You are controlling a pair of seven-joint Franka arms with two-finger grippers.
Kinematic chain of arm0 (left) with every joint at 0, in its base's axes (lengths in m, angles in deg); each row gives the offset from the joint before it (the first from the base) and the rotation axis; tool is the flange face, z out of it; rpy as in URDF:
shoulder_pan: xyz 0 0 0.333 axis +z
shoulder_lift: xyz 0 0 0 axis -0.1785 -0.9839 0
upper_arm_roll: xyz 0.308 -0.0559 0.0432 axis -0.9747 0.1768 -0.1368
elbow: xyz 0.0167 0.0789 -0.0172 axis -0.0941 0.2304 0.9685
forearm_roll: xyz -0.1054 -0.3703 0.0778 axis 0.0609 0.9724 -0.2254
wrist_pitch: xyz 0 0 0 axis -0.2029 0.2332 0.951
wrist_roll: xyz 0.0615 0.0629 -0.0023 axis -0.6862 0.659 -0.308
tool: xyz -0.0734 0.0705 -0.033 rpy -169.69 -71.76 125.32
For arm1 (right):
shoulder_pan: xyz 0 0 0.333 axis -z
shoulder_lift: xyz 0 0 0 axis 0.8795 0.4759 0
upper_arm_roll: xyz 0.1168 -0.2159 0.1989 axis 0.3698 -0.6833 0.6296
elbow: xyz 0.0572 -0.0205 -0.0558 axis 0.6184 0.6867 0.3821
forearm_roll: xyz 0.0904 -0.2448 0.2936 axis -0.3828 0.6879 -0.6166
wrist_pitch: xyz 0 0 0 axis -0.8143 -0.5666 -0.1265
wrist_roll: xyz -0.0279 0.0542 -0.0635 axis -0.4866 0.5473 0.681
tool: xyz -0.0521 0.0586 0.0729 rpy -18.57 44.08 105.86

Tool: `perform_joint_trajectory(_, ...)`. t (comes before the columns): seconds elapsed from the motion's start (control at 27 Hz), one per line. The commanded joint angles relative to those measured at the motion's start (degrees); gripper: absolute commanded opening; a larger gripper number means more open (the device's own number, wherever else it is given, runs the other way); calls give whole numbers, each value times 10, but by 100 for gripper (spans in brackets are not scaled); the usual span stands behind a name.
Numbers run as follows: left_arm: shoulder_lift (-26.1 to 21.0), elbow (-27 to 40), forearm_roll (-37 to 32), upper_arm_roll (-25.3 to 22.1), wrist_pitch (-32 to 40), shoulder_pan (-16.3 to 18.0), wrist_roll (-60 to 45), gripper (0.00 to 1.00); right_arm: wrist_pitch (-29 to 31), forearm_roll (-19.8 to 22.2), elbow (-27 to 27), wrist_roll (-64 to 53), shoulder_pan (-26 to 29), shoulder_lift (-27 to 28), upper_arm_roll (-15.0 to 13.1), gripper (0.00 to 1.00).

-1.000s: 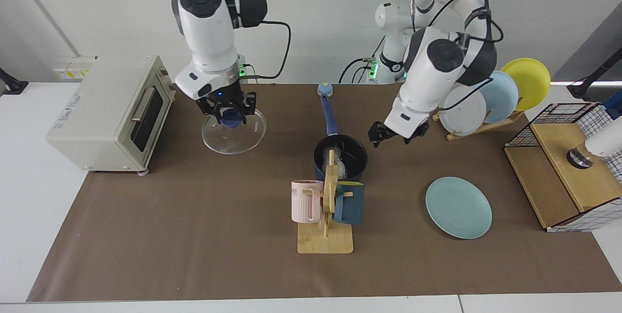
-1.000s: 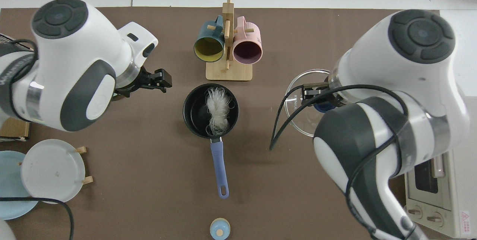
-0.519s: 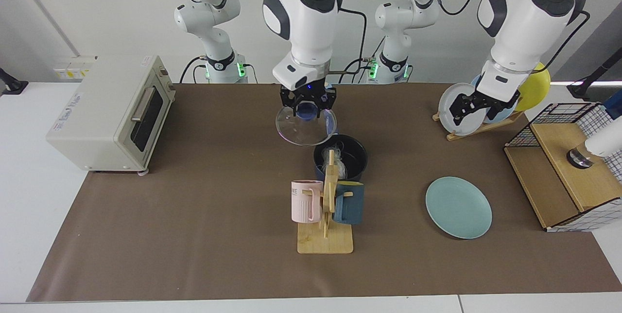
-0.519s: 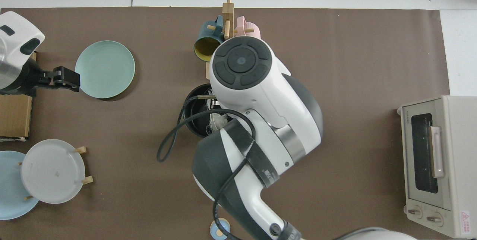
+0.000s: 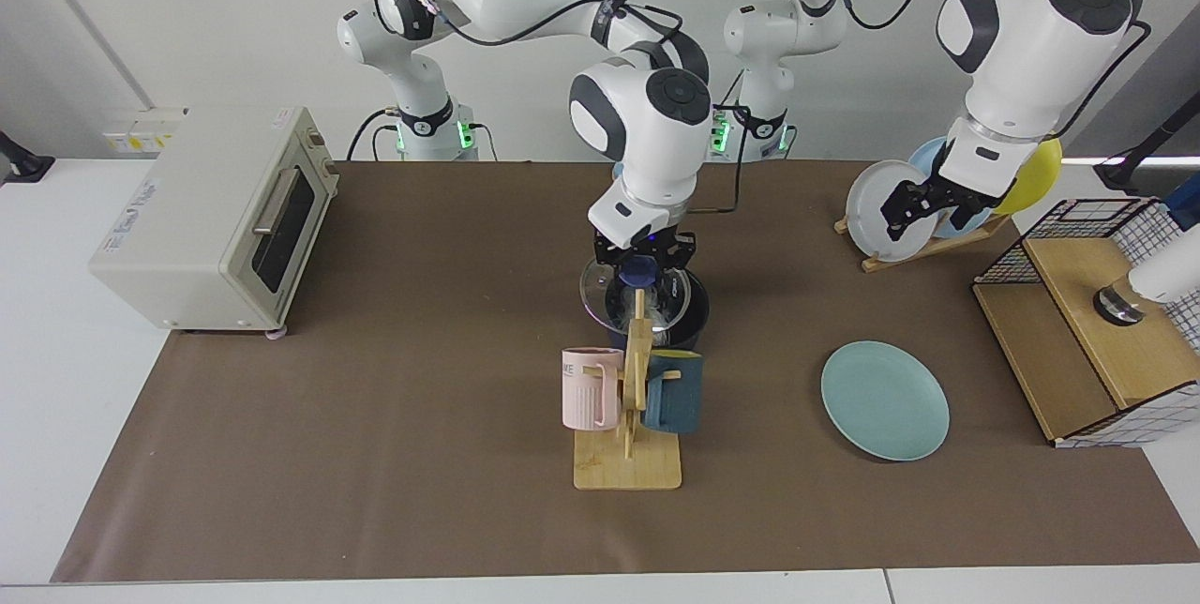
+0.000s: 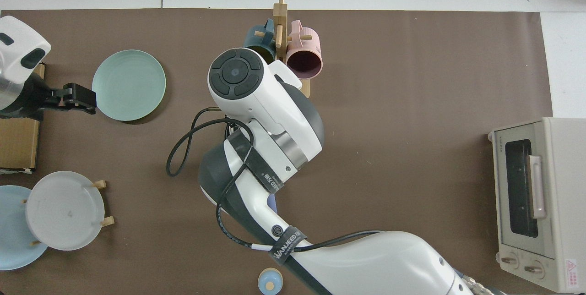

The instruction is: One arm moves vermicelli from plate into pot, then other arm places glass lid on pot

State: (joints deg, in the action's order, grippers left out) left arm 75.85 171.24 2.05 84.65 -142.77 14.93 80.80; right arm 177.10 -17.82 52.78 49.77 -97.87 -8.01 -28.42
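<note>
While held over the pot:
Glass lid (image 5: 634, 293): gripped by its blue knob (image 5: 639, 270), tilted, lower edge at the pot's rim, not yet seated flat.
Right gripper (image 5: 643, 259): directly above the pot, fingers (image 5: 668, 255) closed on the knob, blue light glowing at the wrist.
Right arm (image 5: 647, 130): reaching from its base behind the pot; from above, covering the pot entirely.
Pot (image 5: 692, 321): dark blue, on the tabletop (image 5: 394, 416) just behind the mug stand, partly hidden by lid and stand.
Vermicelli (image 5: 658, 329): pale strands inside the pot, seen through the glass.
Pot handle (image 6: 272, 202): only a short blue stretch visible from above, under the arm.
Plate (image 5: 885, 400): teal, lying flat and bare, well apart from the pot, on the side of the plate rack.
Left gripper (image 5: 917, 207): raised well clear of the pot, in front of the plate rack, holding nothing, fingers (image 5: 892, 218) wide open.
Left arm (image 5: 1027, 32): waiting, away from the pot.
Mug stand (image 5: 629, 416): wooden, in front of the pot, carrying a pink mug (image 5: 589, 387) and a dark teal mug (image 5: 673, 391).
Plate rack (image 5: 923, 248): wooden, far from the pot, with grey, pale blue and yellow plates on edge.
Toaster oven (image 5: 211, 218): cream, at the tabletop's edge opposite the plate rack.
</note>
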Motion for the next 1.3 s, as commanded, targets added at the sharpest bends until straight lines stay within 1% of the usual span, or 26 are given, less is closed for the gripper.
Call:
perform_joint_trajectory(0.0, 17, 10, 8, -4, -1, -5, 0, 100, 6, 7, -29, 18, -11, 20, -1, 0)
perform_joint_trajectory(0.15, 18, 10, 13, -10, -7, -3, 10, 100, 6, 7, -27, 18, -14, 21, 0, 0)
perform_joint_trajectory(0.26, 23, 6, 55, -13, -8, -2, 46, 100, 3, 6, -25, 18, -13, 21, 5, 0)
perform_joint_trajectory(0.37, 24, 3, 68, -17, -7, 0, 55, 100, -3, 4, -24, 17, -12, 19, 6, 0)
perform_joint_trajectory(0.59, 25, 3, 58, -14, -4, 3, 49, 100, -5, 3, -24, 15, -9, 16, 6, 0)
perform_joint_trajectory(0.78, 26, 3, 59, -7, -2, 3, 49, 100, -5, 0, -21, 11, -7, 13, 5, 0)
perform_joint_trajectory(1.26, 26, 3, 59, -7, -3, 4, 49, 100, 4, -6, -13, 3, -5, 13, 6, 0)
